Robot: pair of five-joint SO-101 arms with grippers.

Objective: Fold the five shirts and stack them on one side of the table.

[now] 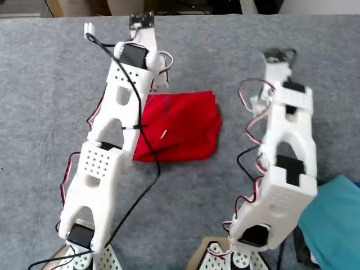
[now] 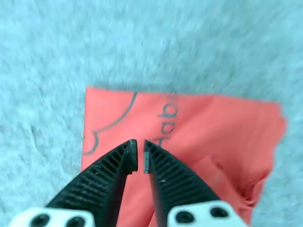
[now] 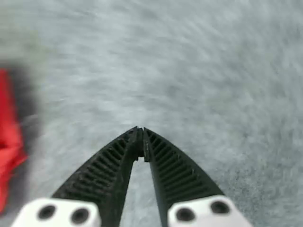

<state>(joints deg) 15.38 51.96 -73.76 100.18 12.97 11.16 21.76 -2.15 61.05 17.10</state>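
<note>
A folded red shirt (image 1: 180, 126) with dark print lies mid-table on the grey cloth; one edge is rumpled. My left arm (image 1: 121, 107) stretches over its left side. In the left wrist view my left gripper (image 2: 139, 150) hovers just above the red shirt (image 2: 213, 127), fingers shut with nothing between them. My right arm (image 1: 287, 124) stands apart on the shirt's right. My right gripper (image 3: 140, 137) is shut and empty over bare grey cloth, with the red shirt (image 3: 8, 137) off to one side. A teal shirt (image 1: 334, 222) lies at the table's near right corner.
The grey cloth-covered table (image 1: 50, 84) has open room at the left, the far side and between the arms. Loose cables (image 1: 140, 185) trail from the left arm over the shirt's near edge.
</note>
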